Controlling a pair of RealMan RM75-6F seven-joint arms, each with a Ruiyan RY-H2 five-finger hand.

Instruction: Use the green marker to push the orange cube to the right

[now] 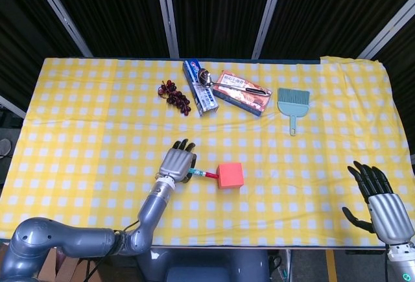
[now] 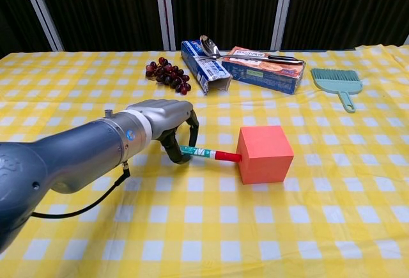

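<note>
Our left hand (image 2: 167,121), fingers curled around the green marker (image 2: 203,153), holds it pointing right with its red tip touching the orange cube (image 2: 264,154) mid-table, while our right hand (image 1: 379,203) idles open, well apart.

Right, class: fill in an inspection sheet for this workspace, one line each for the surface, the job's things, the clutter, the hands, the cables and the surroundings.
Surface: table under a yellow and white checked cloth.
Job's things: green marker lies level, its red end against the left face of the orange cube.
Clutter: grapes, toothpaste box, snack box with a spoon lying across both boxes, small brush, all along the far side.
Hands: left hand holds the marker in curled fingers; right hand at the near right edge, fingers apart, holding nothing.
Cables: a black cable hangs under the left forearm.
Surroundings: dark curtain with pale struts behind.
</note>
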